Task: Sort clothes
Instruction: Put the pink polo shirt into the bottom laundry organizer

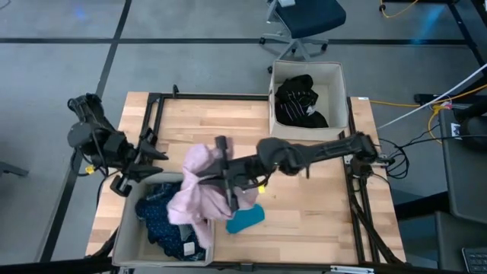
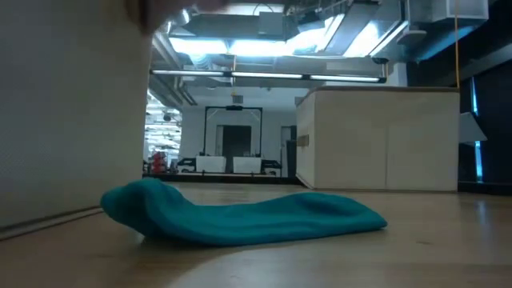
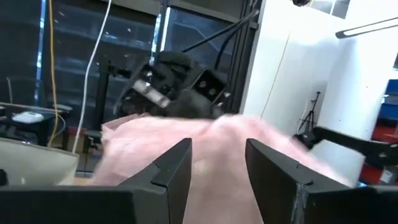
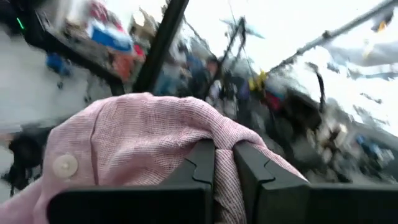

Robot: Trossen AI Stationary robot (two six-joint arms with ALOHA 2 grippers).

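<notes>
My right gripper reaches from the table's right and is shut on the pale pink garment, which is held up over the right side of the near-left beige box. A navy white-dotted garment lies in that box. My left gripper is open at the table's left, level with the pink garment and apart from it. The small teal piece lies flat on the table right of the box and also shows in the low view. A black garment lies in the far-right box. My right gripper pinches a bunched fold of the pink garment between its two fingers; several layers are gathered there. The fingers come from the table's right. The garment hangs slack below them, and its lower part hangs in the air above the box's right wall and the navy garment.
The near-left box's wall fills the left of the low view. A black frame runs along the table's edges. An office chair stands beyond the far edge. Bare wood lies right of the teal piece.
</notes>
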